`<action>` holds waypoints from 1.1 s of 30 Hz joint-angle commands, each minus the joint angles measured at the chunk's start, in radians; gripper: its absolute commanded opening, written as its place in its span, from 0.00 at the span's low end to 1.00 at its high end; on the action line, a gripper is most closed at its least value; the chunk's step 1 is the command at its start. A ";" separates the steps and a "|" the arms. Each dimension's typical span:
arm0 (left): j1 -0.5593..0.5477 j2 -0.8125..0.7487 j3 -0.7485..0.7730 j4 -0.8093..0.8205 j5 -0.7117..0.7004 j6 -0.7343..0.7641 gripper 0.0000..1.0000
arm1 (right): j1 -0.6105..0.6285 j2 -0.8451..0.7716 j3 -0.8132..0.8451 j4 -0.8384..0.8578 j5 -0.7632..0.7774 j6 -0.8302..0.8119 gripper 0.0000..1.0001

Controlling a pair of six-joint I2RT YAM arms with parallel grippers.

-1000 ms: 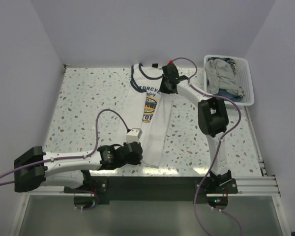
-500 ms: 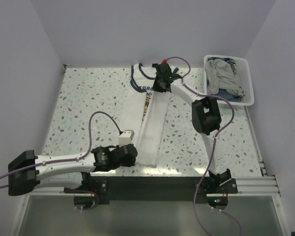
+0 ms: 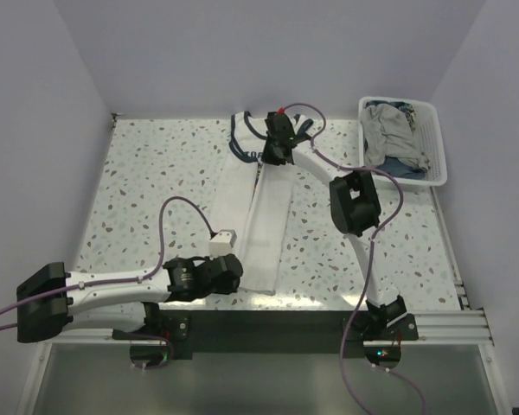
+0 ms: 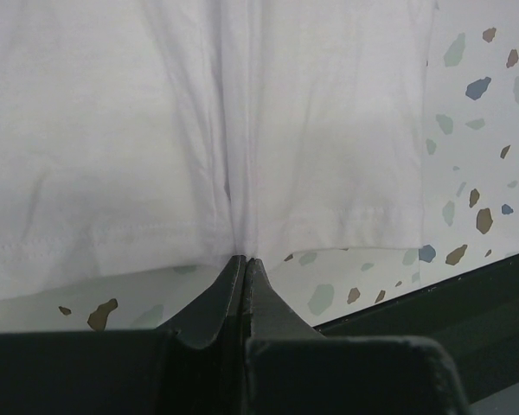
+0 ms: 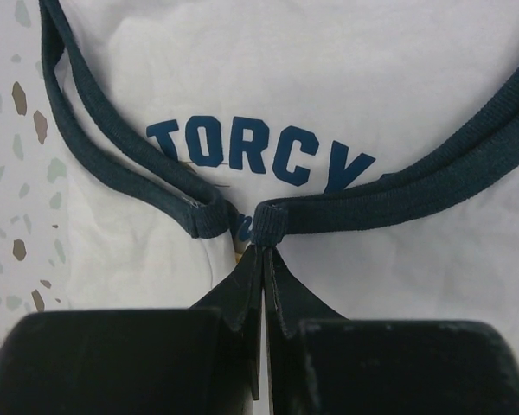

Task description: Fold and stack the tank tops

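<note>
Speckled table (image 3: 147, 190) holds the white tank top (image 3: 272, 216), chest print (image 5: 259, 156) partly hidden.

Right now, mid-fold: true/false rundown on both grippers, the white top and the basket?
1. The left gripper is shut on the white tank top's bottom hem. True.
2. The right gripper hangs open above the shirt. False: it is shut on the navy trim.
3. The white tank top lies spread flat. False: it is doubled lengthwise into a narrow strip.
4. The grey tank top is in the basket. True.
5. The basket sits at the table's far left. False: far right corner.
</note>
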 commanded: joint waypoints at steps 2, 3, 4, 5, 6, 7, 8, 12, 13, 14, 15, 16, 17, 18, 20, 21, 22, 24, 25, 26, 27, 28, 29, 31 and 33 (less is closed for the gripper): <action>0.005 -0.001 -0.020 -0.019 0.000 -0.010 0.00 | 0.015 0.015 0.069 -0.009 -0.002 -0.011 0.00; 0.005 0.002 -0.022 -0.016 0.001 -0.009 0.00 | 0.017 0.021 0.073 -0.014 0.000 -0.014 0.00; 0.005 0.008 -0.022 -0.016 0.006 -0.009 0.00 | 0.020 0.024 0.076 -0.015 0.000 -0.014 0.00; 0.005 0.010 -0.023 -0.016 0.007 -0.009 0.00 | 0.023 0.028 0.081 -0.015 0.000 -0.015 0.00; 0.005 0.014 -0.025 -0.016 0.009 -0.007 0.00 | 0.025 0.031 0.082 -0.017 0.002 -0.017 0.00; 0.005 0.022 -0.025 -0.016 0.012 -0.007 0.00 | 0.026 0.032 0.084 -0.018 0.002 -0.017 0.00; 0.005 0.024 -0.030 -0.013 0.013 -0.007 0.00 | 0.028 0.034 0.084 -0.018 0.003 -0.017 0.00; 0.005 0.017 -0.037 -0.011 0.010 -0.006 0.00 | 0.031 0.029 0.073 -0.015 0.009 -0.017 0.01; 0.005 0.014 -0.036 -0.011 0.010 -0.004 0.00 | 0.031 0.026 0.070 -0.012 0.008 -0.017 0.01; 0.005 0.013 -0.034 -0.009 0.007 -0.002 0.00 | 0.032 0.024 0.066 -0.008 0.008 -0.017 0.03; 0.005 0.013 -0.031 -0.011 0.006 -0.001 0.00 | 0.032 0.023 0.063 -0.008 0.009 -0.019 0.06; 0.005 0.014 -0.025 -0.011 0.004 0.002 0.02 | 0.032 0.020 0.063 -0.008 0.006 -0.020 0.09; 0.005 0.014 -0.019 -0.016 0.003 0.005 0.06 | 0.032 0.017 0.056 -0.006 0.003 -0.020 0.18; 0.005 0.014 -0.013 -0.022 0.001 0.007 0.12 | 0.032 0.012 0.053 -0.003 -0.001 -0.020 0.22; 0.005 -0.001 0.012 -0.025 -0.005 0.028 0.29 | 0.032 -0.009 0.040 0.008 -0.017 -0.025 0.35; 0.005 -0.010 0.022 -0.028 -0.008 0.034 0.37 | 0.032 -0.017 0.036 0.009 -0.020 -0.026 0.39; 0.005 -0.030 0.047 -0.031 -0.019 0.039 0.47 | 0.034 -0.026 0.038 0.009 -0.023 -0.031 0.42; 0.005 -0.050 0.073 -0.039 -0.028 0.066 0.56 | 0.034 -0.044 0.050 -0.006 -0.031 -0.045 0.50; 0.005 -0.064 0.104 -0.042 -0.040 0.076 0.62 | 0.032 -0.049 0.061 -0.015 -0.029 -0.051 0.52; 0.005 -0.075 0.133 -0.045 -0.046 0.094 0.64 | 0.032 -0.060 0.075 -0.044 -0.035 -0.061 0.55; 0.005 -0.078 0.133 -0.045 -0.046 0.102 0.64 | 0.032 -0.071 0.078 -0.055 -0.037 -0.068 0.56; 0.005 -0.081 0.165 -0.048 -0.059 0.111 0.65 | 0.032 -0.084 0.075 -0.063 -0.035 -0.074 0.57; 0.005 -0.085 0.182 -0.057 -0.068 0.126 0.66 | 0.031 -0.106 0.043 -0.069 -0.035 -0.077 0.58; 0.014 -0.079 0.241 -0.077 -0.141 0.140 0.69 | 0.032 -0.193 -0.021 -0.061 -0.020 -0.078 0.58; 0.060 -0.052 0.277 -0.095 -0.183 0.184 0.70 | 0.032 -0.254 -0.149 -0.018 0.004 -0.078 0.59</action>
